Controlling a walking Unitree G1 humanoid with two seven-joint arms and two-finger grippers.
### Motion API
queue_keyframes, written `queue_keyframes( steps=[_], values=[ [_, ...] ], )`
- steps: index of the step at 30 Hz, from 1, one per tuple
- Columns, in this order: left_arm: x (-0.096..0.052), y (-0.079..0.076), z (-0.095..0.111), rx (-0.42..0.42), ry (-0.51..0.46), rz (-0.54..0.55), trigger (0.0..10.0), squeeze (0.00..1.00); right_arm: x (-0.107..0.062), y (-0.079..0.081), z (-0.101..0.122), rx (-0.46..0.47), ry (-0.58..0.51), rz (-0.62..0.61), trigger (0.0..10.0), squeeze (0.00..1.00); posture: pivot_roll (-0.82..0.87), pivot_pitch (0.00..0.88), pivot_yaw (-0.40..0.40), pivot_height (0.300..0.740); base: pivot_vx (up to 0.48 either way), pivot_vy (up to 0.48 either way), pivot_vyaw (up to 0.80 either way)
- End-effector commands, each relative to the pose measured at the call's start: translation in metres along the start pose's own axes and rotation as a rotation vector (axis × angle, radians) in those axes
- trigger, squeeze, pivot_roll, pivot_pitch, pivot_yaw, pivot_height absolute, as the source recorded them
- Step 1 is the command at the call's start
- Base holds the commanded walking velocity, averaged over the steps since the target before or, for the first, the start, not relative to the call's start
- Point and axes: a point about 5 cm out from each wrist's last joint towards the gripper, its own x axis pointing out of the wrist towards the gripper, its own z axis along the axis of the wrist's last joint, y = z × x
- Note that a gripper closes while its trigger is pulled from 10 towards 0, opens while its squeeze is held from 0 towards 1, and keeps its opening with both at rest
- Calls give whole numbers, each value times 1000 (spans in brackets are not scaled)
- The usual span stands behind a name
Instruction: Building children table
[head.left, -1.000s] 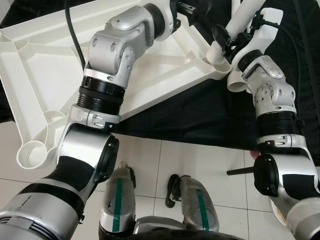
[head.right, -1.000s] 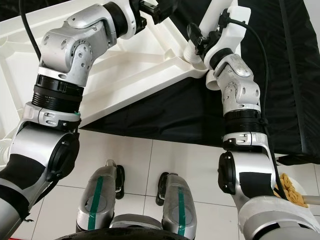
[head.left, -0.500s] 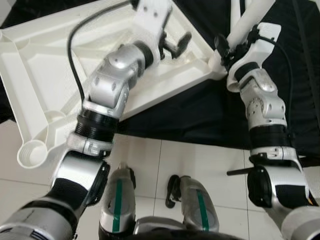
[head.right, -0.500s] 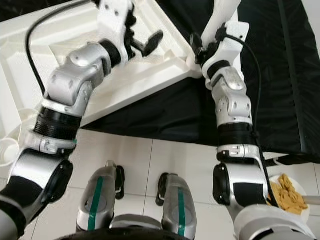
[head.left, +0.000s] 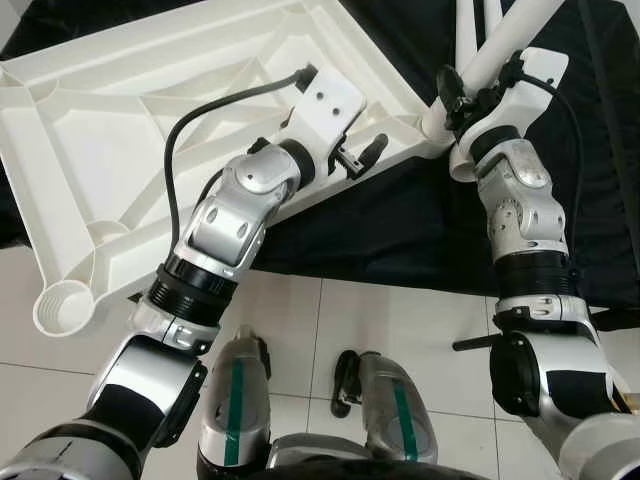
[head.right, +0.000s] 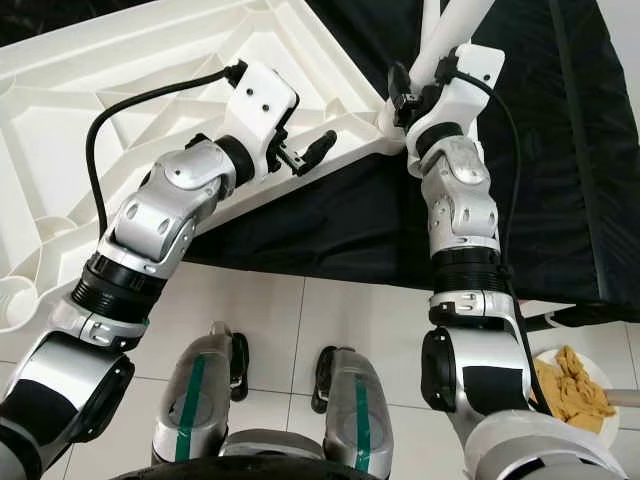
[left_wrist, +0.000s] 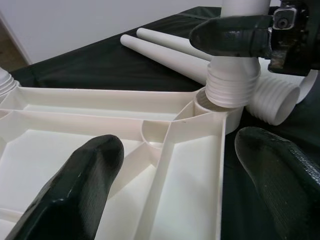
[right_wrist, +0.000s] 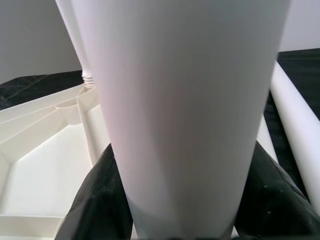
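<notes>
The white plastic table top (head.left: 150, 110) lies upside down on a black cloth, ribs facing up. A white table leg (head.left: 500, 45) is held tilted just over the table top's right corner socket (left_wrist: 215, 107), and my right gripper (head.left: 455, 90) is shut on it just above its threaded end (left_wrist: 232, 85). In the right wrist view the leg (right_wrist: 180, 100) sits between both black fingers (right_wrist: 95, 200). My left gripper (head.left: 362, 160) hangs open over the table top's near edge, a short way left of that corner, with nothing between its fingers (left_wrist: 75, 195).
Loose white legs (left_wrist: 165, 52) lie on the black cloth (head.left: 400, 230) behind the corner. Another leg (right_wrist: 75, 35) stands at a farther corner. An empty round socket (head.left: 62, 305) overhangs the white tile floor at the left. A yellow mop in a white bucket sits on the floor at the right.
My left arm has drawn back from high over the table top to its near edge, with the gripper still open. The right gripper has kept hold of the leg at the corner.
</notes>
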Motion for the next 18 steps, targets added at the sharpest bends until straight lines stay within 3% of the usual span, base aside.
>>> queue_keyframes(
  steps=[1,8,18],
  values=[
    [-1,-10,-4,6,16,-95,10000,0,3,-2,5,6,-29,-9,10000,0,87,62,-55,740,0,0,0],
    [-2,-13,-3,9,17,-74,10000,0,4,0,-3,-34,-16,-9,10000,0,92,74,-58,740,0,0,0],
    [-4,-13,3,-16,4,-32,10000,0,10,7,-13,-1,1,8,10000,0,105,82,-66,740,0,0,0]
  ],
)
